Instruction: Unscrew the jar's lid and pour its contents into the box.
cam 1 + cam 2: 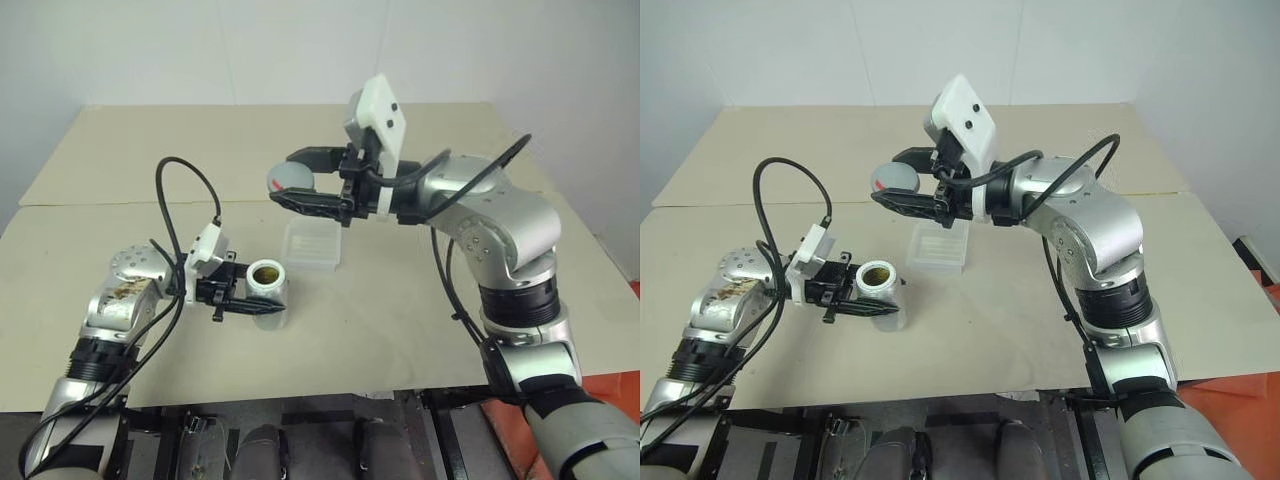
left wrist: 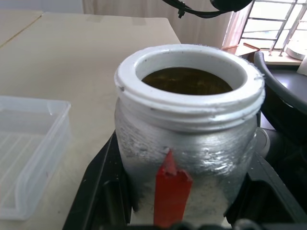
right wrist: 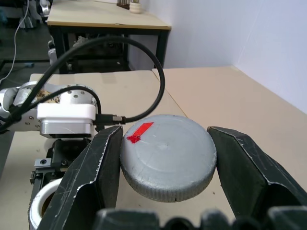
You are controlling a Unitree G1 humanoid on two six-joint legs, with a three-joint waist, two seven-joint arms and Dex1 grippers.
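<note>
The jar [image 1: 267, 288] stands open and upright on the tabletop [image 1: 400, 330], clamped in the left gripper [image 1: 246, 302] jaws, its lid [image 1: 290, 180] already off and pinched in the raised right gripper [image 1: 303, 180], so pouring into the nearby box [image 1: 313, 245] remains.

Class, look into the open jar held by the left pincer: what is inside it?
Through the jar's white mouth, the inside looks dark brownish. No separate piece can be made out, and the silvery wall hides everything lower down. The lid is off, held in the right pincer.
</note>
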